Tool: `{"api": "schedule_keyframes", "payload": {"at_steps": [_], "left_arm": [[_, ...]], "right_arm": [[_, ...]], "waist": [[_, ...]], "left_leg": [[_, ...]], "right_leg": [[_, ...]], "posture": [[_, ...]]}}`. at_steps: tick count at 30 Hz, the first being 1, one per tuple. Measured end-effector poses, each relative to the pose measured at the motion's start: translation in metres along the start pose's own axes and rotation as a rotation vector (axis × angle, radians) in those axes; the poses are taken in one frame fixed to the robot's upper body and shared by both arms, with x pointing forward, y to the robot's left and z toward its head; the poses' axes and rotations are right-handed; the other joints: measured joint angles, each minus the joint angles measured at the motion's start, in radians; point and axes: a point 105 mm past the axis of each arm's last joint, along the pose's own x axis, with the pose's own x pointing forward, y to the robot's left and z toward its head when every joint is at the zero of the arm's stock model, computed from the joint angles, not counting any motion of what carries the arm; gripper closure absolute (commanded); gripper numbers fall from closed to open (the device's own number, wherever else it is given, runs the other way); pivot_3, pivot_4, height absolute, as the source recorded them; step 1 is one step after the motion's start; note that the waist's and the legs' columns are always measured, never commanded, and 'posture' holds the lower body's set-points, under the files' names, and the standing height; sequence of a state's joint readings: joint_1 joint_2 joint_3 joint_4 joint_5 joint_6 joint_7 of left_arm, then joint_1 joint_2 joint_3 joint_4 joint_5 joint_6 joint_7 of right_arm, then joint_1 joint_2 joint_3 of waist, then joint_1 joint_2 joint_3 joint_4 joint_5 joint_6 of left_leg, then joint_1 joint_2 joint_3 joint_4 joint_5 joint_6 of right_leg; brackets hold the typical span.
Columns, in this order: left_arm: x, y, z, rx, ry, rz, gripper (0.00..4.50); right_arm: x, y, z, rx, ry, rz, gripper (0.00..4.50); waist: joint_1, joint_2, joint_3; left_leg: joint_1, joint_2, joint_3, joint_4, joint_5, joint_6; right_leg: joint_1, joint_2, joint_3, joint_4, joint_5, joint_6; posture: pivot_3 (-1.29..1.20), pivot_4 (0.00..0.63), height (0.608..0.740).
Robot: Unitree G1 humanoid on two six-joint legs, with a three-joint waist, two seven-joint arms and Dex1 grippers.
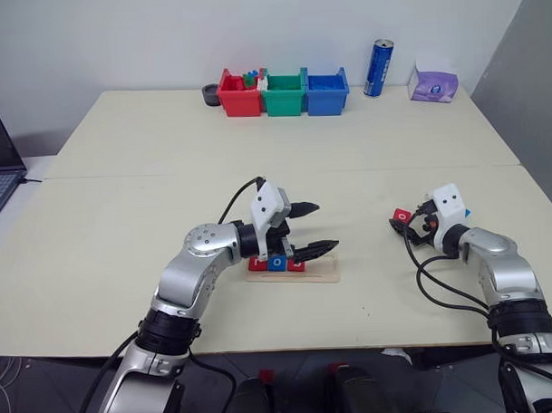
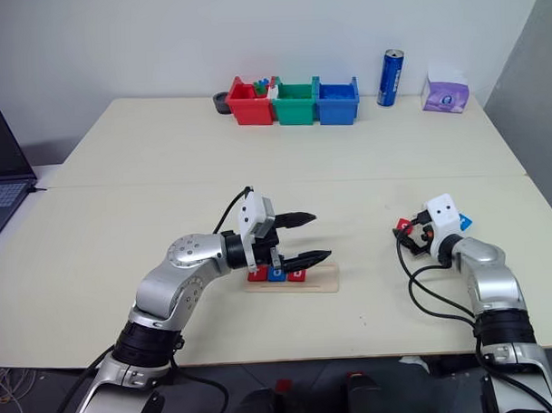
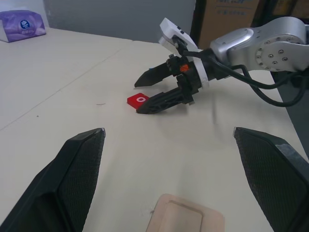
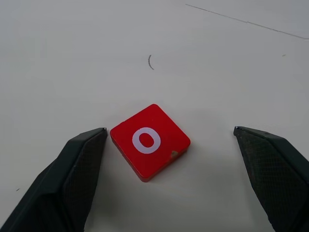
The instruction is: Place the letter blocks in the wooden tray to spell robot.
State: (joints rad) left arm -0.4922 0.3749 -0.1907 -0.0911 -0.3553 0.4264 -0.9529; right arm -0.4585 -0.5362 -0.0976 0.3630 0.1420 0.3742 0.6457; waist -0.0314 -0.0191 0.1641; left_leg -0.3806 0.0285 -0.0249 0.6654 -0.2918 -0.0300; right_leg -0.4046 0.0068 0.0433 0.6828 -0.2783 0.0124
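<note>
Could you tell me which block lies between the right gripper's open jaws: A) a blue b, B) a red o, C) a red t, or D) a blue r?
B: the right gripper has its jaws apart around a red block with a white o, lying flat on the table.

Left arm bent across the front, left gripper point(image 1: 315, 229) level, pointing toward the robot's right, fingers spread wide, right arm extended forward, right gripper point(image 3: 145, 94) angled downward, fingers fully parted
</note>
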Motion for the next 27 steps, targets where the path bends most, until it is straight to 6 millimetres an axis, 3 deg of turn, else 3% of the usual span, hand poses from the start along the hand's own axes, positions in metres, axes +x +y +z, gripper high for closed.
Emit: {"api": "schedule_keyframes", "payload": {"at_steps": [8,9,11,18,23,27], "left_arm": [[-0.003,0.0,-0.002,-0.001,0.016,-0.013,0.0],[-0.003,0.0,-0.002,-0.001,0.016,-0.013,0.0],[-0.003,0.0,-0.002,-0.001,0.016,-0.013,0.0],[-0.002,0.0,0.001,0.007,0.014,-0.016,0.0],[-0.001,0.0,0.001,0.006,0.012,-0.017,0.0],[-0.003,-0.002,0.004,0.026,0.012,-0.02,0.0]], "right_arm": [[-0.003,-0.003,-0.006,-0.012,0.0,0.102,0.02],[-0.003,-0.002,-0.007,-0.015,-0.003,0.112,0.19],[-0.003,-0.001,-0.008,-0.022,-0.009,0.127,0.56],[-0.002,0.006,-0.007,-0.048,-0.018,0.161,3.0],[-0.006,0.007,-0.008,-0.039,-0.012,0.116,3.04],[-0.014,0.019,-0.008,0.006,0.012,-0.025,3.04]], "waist": [[0.002,0.0,0.0],[0.002,0.0,0.0],[0.002,0.0,0.0],[0.002,0.0,-0.001],[0.003,0.0,-0.001],[0.007,0.001,-0.002]], "left_leg": [[0.0,0.0,0.0,0.0,0.0,0.0],[0.0,0.0,0.0,0.0,0.0,0.0],[0.0,0.0,0.0,0.0,0.0,0.0],[0.001,0.0,0.0,0.001,0.0,0.0],[0.0,0.0,-0.001,0.001,0.0,0.0],[0.0,0.001,-0.002,0.001,0.0,0.0]], "right_leg": [[0.0,0.0,0.0,0.0,0.0,0.0],[0.0,0.0,0.0,0.0,0.0,0.0],[0.0,0.0,0.0,0.0,0.0,0.0],[0.002,0.0,0.0,0.0,0.0,0.0],[0.002,0.0,0.0,0.0,0.0,0.001],[0.001,-0.001,0.0,0.0,0.0,0.001]], "posture": [[0.0,0.15,0.74],[0.0,0.15,0.74],[0.0,0.15,0.74],[0.0,0.15,0.74],[0.0,0.15,0.74],[0.0,0.15,0.74]]}}
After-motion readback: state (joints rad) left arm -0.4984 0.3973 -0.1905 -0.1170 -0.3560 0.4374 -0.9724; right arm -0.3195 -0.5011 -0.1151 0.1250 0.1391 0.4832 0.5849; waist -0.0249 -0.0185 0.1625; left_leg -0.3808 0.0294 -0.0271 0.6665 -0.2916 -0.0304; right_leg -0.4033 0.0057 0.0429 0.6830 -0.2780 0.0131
